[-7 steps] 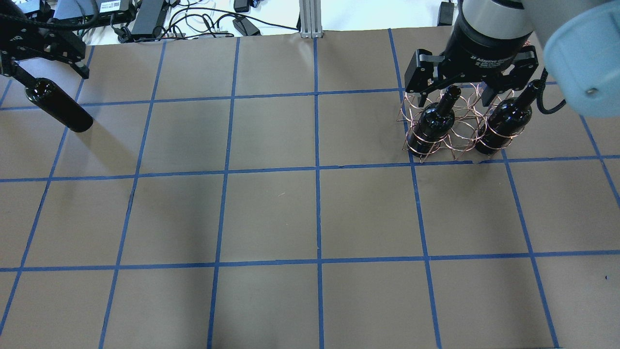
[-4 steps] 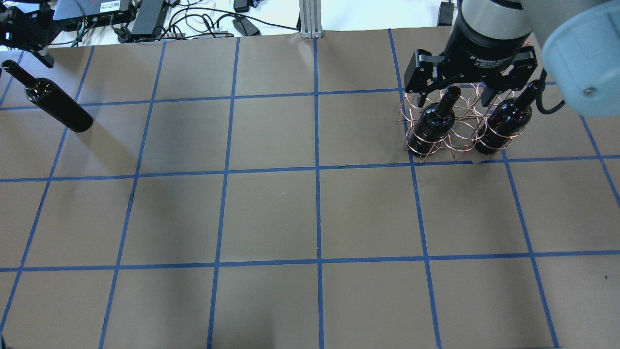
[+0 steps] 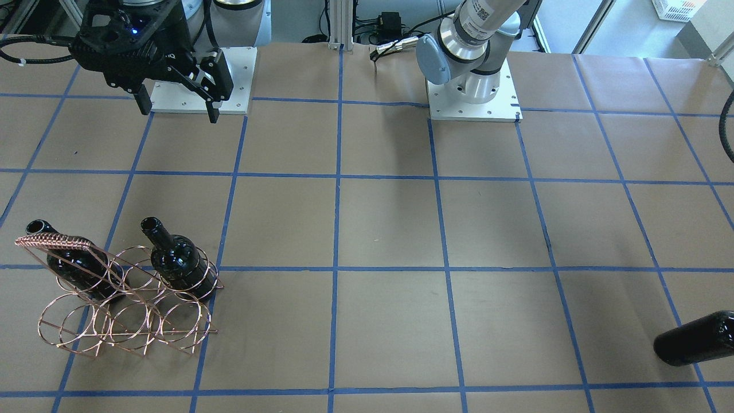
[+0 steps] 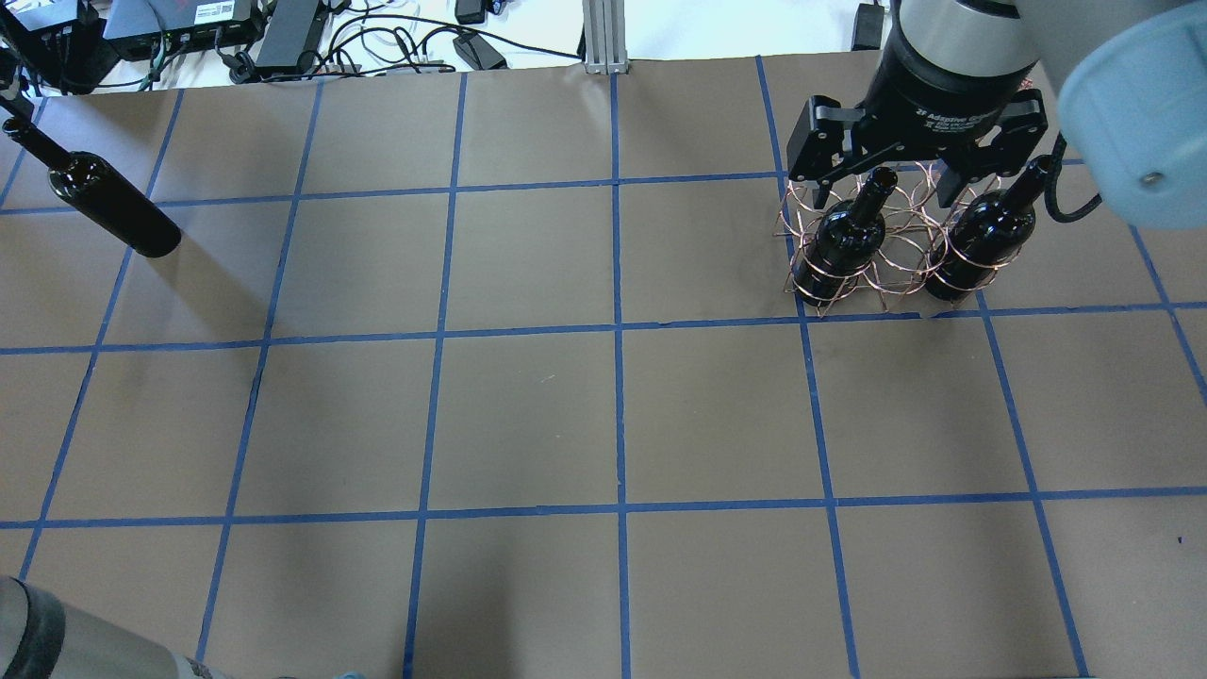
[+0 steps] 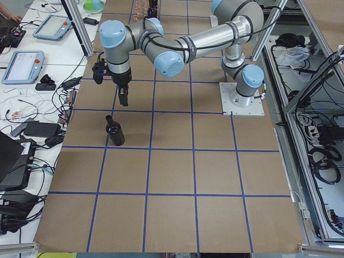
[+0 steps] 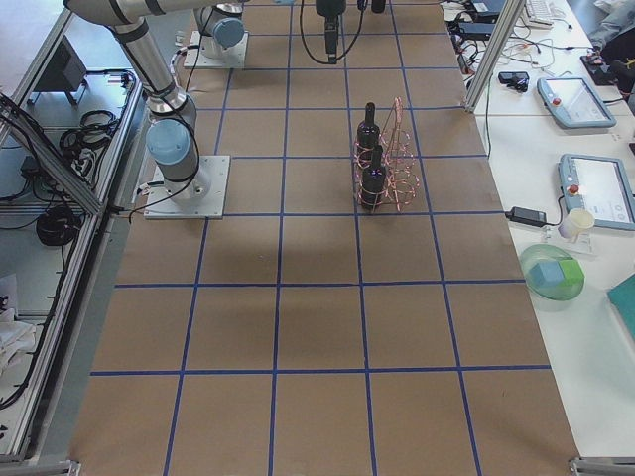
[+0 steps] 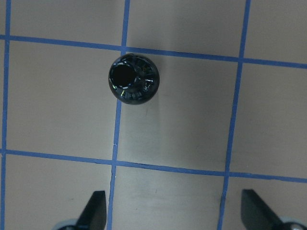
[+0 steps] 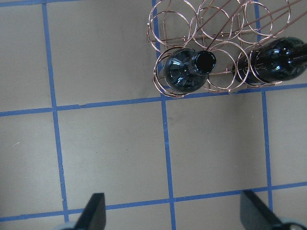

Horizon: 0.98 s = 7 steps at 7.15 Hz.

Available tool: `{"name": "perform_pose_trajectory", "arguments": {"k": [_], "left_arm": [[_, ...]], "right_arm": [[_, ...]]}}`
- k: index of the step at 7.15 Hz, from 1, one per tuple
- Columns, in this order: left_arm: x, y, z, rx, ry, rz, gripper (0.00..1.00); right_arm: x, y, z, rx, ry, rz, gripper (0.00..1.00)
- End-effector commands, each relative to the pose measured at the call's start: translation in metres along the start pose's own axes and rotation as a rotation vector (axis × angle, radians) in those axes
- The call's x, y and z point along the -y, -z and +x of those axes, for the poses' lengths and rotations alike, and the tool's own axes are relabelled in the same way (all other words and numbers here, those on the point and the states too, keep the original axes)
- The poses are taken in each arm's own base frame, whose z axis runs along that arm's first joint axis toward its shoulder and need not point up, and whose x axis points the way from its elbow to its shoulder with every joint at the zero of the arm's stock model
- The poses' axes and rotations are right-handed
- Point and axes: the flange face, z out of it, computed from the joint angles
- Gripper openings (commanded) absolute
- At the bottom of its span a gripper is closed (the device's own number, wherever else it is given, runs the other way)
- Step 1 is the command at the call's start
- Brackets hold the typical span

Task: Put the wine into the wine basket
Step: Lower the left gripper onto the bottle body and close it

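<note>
A loose near-black wine bottle (image 4: 104, 203) stands upright at the table's far left; it also shows in the front view (image 3: 697, 338) and the left side view (image 5: 114, 131). My left gripper (image 7: 173, 213) is open and empty, hanging above and beside that bottle (image 7: 132, 79). The copper wire wine basket (image 4: 886, 259) stands at the far right and holds two bottles (image 4: 849, 240) (image 4: 985, 236). My right gripper (image 4: 910, 184) is open and empty, high above the basket (image 8: 216, 28).
Cables and power bricks (image 4: 283, 33) lie beyond the table's far edge. My left arm's elbow (image 4: 38, 641) pokes in at the overhead view's bottom left. The two arm bases (image 3: 473, 92) sit at the robot's side of the table.
My left gripper, which was around the loose bottle's neck, has drawn away out of the overhead view. The bottle stays upright in place. The right arm has not moved.
</note>
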Motion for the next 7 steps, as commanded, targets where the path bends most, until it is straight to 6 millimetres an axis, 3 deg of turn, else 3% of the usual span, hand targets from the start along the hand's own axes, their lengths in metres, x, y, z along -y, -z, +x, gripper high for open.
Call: {"name": "perform_pose_trajectory", "arguments": {"k": [1,4,7], "left_arm": [[0.016,-0.03,-0.025,0.004,0.01,0.022,1.0],[0.038,-0.073,-0.037,-0.006,0.014,0.047,1.0],[0.051,-0.097,-0.04,-0.042,0.03,0.079,1.0]], "right_arm": [[0.0,0.0,0.0,0.0,0.0,0.0,1.0],[0.0,0.001,0.0,0.0,0.0,0.002,1.0],[-0.001,0.001,-0.001,0.0,0.001,0.002,1.0]]}}
